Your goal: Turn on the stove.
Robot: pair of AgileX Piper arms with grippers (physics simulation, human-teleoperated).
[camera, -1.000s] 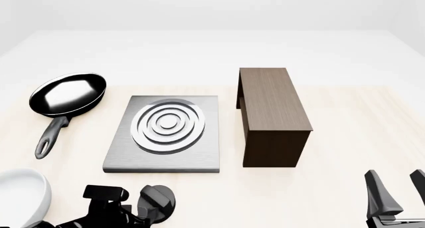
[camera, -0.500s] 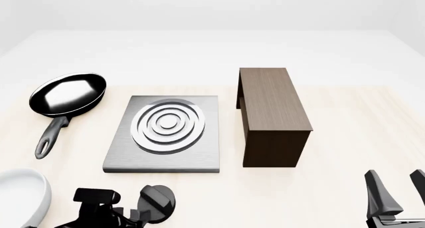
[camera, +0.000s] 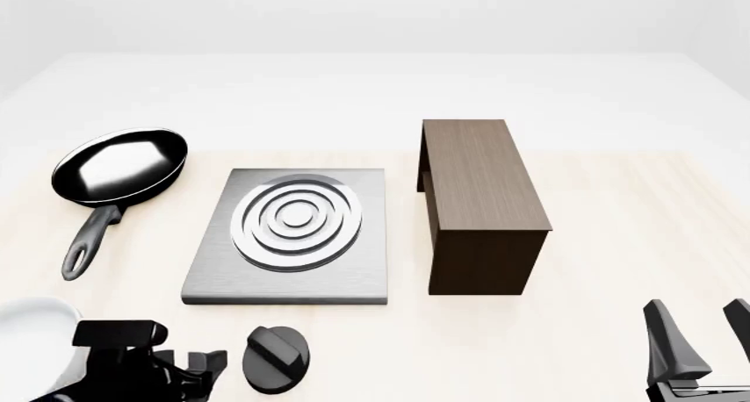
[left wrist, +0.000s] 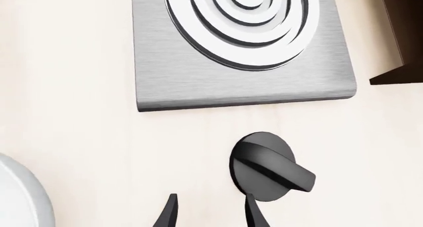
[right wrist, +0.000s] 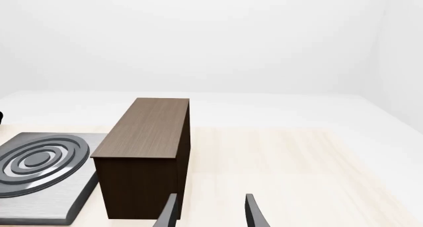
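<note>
The stove is a flat grey plate (camera: pixel 351 270) with silver burner rings, left of the table's middle. Its black round knob (camera: pixel 277 359) with a raised bar lies on the table in front of the plate. My left gripper (camera: pixel 202 364) is open and empty, just left of the knob and apart from it. In the left wrist view the knob (left wrist: pixel 264 166) sits ahead of one fingertip and the gripper (left wrist: pixel 210 214) holds nothing; the plate (left wrist: pixel 238 88) lies beyond. My right gripper (camera: pixel 701 332) is open and empty at the front right.
A black frying pan (camera: pixel 118 169) lies left of the stove. A dark brown wooden box (camera: pixel 480 200) stands right of it, also in the right wrist view (right wrist: pixel 148 152). A white bowl (camera: pixel 30 340) is at the front left beside my left arm.
My left gripper has pulled back to the left, off the knob, which now shows whole. The right arm has not moved.
</note>
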